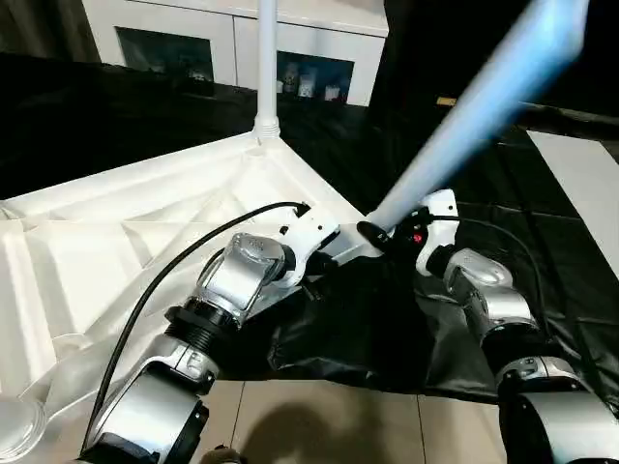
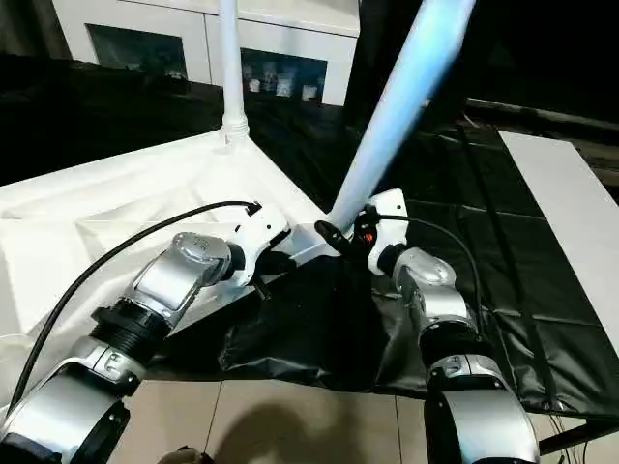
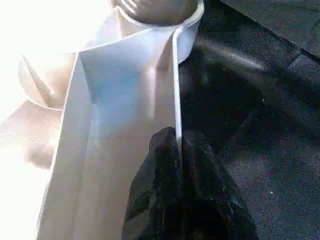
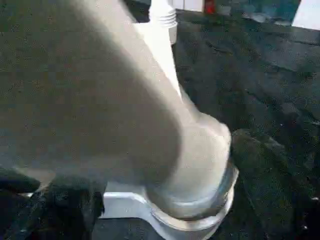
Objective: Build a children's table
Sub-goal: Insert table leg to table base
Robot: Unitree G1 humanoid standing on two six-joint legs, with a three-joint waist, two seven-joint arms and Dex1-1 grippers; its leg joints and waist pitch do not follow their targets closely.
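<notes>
The children's table's white tabletop (image 1: 116,242) lies upside down, ribs up. One white leg (image 1: 267,58) stands upright in the far corner socket. A second leg (image 1: 484,106) leans steeply to the right, its thick end sitting in the near right corner socket (image 4: 190,215). My right gripper (image 1: 382,232) is shut around this leg just above the socket, with a black finger (image 4: 255,150) on either side. My left gripper (image 3: 177,142) is shut on the tabletop's thin rim wall (image 3: 176,75) right beside that socket.
A black sheet (image 1: 368,329) lies under the tabletop and is bunched below my grippers. A white cabinet with dark glass doors (image 1: 232,48) stands behind. A white board (image 1: 580,184) lies at the right. Another corner socket (image 1: 19,425) is at the near left.
</notes>
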